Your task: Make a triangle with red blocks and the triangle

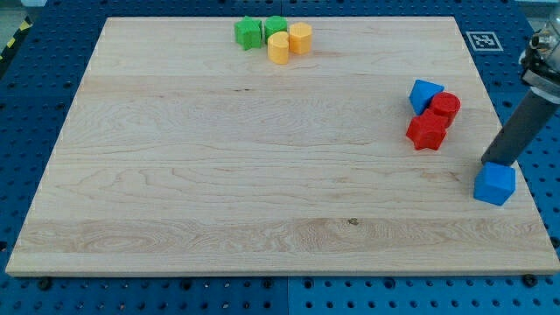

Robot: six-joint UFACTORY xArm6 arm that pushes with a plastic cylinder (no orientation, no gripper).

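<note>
A red star-shaped block (427,131) lies at the view's right with a red round block (446,107) touching it just above right. A blue triangle block (424,94) sits against the round red block's left, at the top of this cluster. My dark rod comes down from the view's right edge; my tip (489,163) rests against the top left of a blue cube (495,184) near the board's right edge, to the lower right of the red blocks.
Two green blocks (249,33) (276,26) and two yellow blocks (279,48) (300,38) cluster at the view's top centre. The wooden board (219,175) lies on a blue pegboard table. A fiducial tag (482,39) sits off the top right corner.
</note>
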